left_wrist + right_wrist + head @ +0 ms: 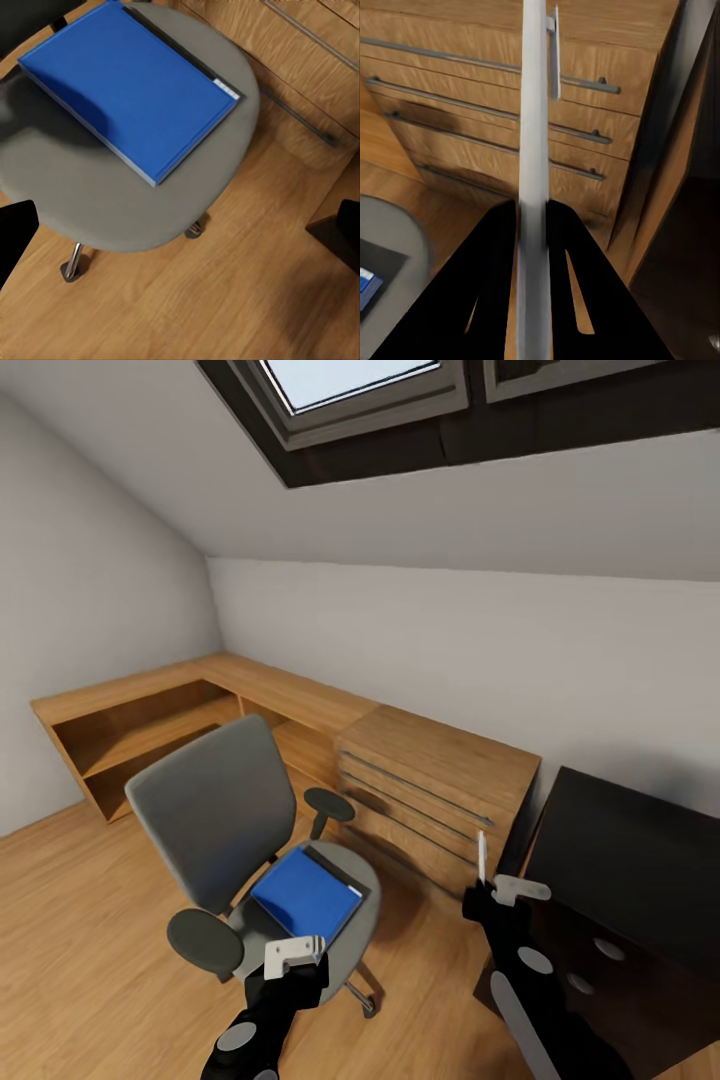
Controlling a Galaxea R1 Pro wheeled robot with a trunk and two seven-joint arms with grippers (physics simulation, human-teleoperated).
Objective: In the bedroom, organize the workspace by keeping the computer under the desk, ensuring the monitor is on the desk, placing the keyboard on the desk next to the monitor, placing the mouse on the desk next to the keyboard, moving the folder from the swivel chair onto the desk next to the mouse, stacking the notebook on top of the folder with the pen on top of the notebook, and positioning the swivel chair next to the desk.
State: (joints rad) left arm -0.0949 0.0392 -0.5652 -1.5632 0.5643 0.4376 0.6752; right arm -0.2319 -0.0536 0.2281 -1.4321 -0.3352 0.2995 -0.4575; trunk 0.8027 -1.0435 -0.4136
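A grey swivel chair (pixel 215 815) stands on the wooden floor. On its seat (pixel 90 202) lies a blue folder (pixel 305 895) (pixel 131 86), with a dark flat strip along its far edge. My left gripper (pixel 295 952) (pixel 180 236) hovers open over the seat's front edge, just short of the folder and touching nothing. My right gripper (pixel 500 890) (pixel 534 214) is shut on a slim white pen (pixel 482 857) (pixel 534 135), which it holds upright in front of the wooden drawers. A dark desk (pixel 625 860) fills the right side.
A wooden chest of drawers (pixel 440 780) (pixel 457 97) with metal handles stands against the wall between the chair and the dark desk. A low wooden shelf unit (pixel 150 715) runs along the left wall and corner. A skylight sits in the sloped ceiling above.
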